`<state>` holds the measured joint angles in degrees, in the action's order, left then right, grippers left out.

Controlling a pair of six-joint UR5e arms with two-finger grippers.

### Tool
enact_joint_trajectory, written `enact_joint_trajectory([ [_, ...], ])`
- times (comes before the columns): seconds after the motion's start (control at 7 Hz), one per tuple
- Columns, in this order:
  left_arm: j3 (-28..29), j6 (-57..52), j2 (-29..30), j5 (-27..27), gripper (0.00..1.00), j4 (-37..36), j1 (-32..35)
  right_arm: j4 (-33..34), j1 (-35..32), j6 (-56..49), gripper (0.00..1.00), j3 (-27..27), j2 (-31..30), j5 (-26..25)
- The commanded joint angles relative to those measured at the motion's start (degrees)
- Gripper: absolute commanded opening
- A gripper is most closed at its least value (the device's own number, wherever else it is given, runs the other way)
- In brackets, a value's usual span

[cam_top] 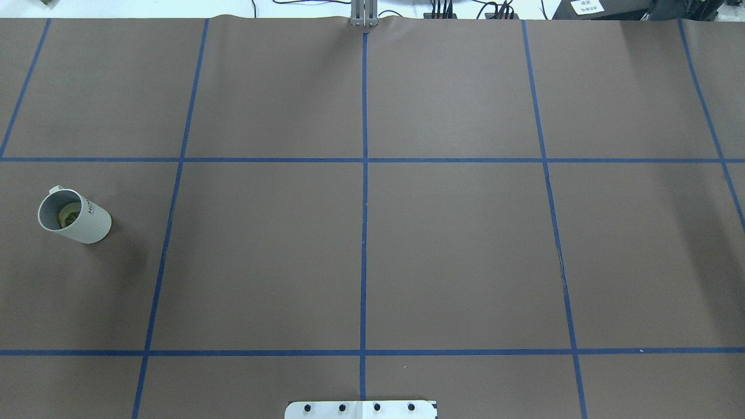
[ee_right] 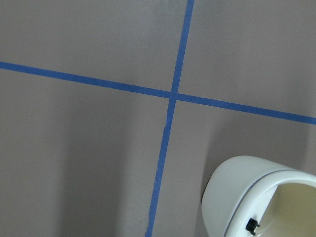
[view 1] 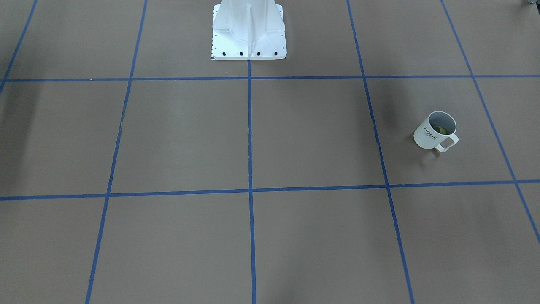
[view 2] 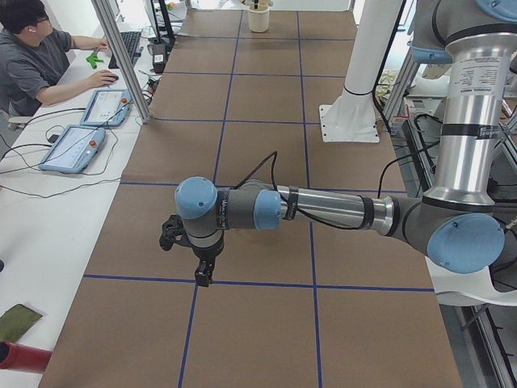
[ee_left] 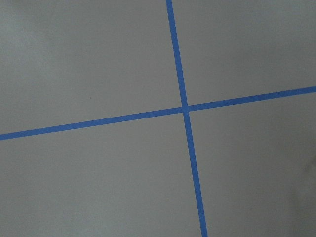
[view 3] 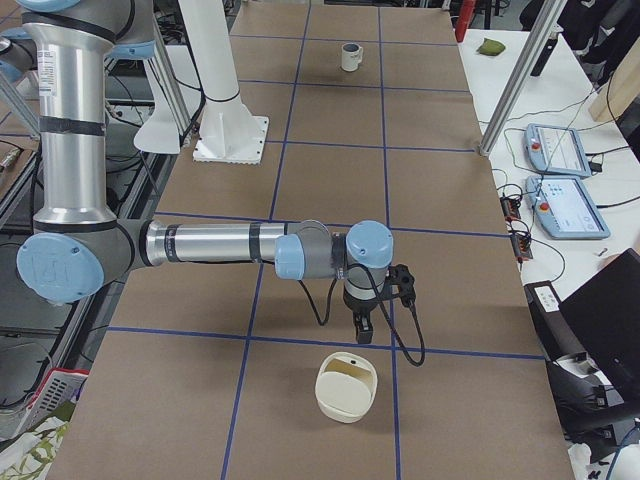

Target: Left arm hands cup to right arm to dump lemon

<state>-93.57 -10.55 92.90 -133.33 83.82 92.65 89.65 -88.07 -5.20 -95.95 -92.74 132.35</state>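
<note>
Left arm (view 2: 323,212) filled the foreground of the left-end view, forearm stretched level above the table (view 2: 266,323), wrist turned down. Its jaws pointed straight down over a blue tape crossing (ee_left: 185,109). Whether they stood apart or together could not be told: only that side view showed them, and the left wrist camera caught bare table. They were not on the cup, which stood free.

Cup (cam_top: 74,215) stood upright on the table, mouth up, long axis vertical, in the left column of the overhead view, middle row. Handle faced the far side and slightly left, away from the robot base (cam_top: 361,409). Lemon (cam_top: 70,217) lay inside, on the bottom.

Relation that mattered: the cup was absent from the left wrist view, so it lay off to one side of the jaws, not beneath them. Judged from the tape grid, it sat toward the table's middle and toward the robot's side of that crossing. Exact offset not fixable, as no view held both.

Right arm (view 3: 220,243) reached out at the opposite end, jaws down near another tape crossing (ee_right: 172,95), state likewise unreadable. Cream container (view 3: 346,390) sat just beside them. From that end the cup showed small and far, well apart, beyond the base.

Judgement: left arm clearly nearer; pick-up not yet begun; a grasp on the body, clear of the handle, seemed called for.
</note>
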Motion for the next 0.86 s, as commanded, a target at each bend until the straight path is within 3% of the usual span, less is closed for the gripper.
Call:
enact_joint_trajectory([
  [0.0,0.05,0.09,0.00,0.09,1.00,0.03,-0.01,-0.09,0.00,0.02,1.00,-0.90,0.28,0.02],
  [0.29,-0.04,0.09,0.00,2.35,1.00,-0.06,-0.01,0.00,0.00,-0.07,1.00,-3.97,-0.16,-0.07],
  [0.43,-0.21,0.26,0.17,6.46,1.00,-0.06,-0.10,-0.09,-0.09,-0.07,1.00,-4.33,0.54,-0.07],
  [0.71,-2.92,2.44,1.04,6.77,1.00,0.29,-0.10,-0.09,-0.09,0.10,1.00,-9.85,2.03,-0.16],
])
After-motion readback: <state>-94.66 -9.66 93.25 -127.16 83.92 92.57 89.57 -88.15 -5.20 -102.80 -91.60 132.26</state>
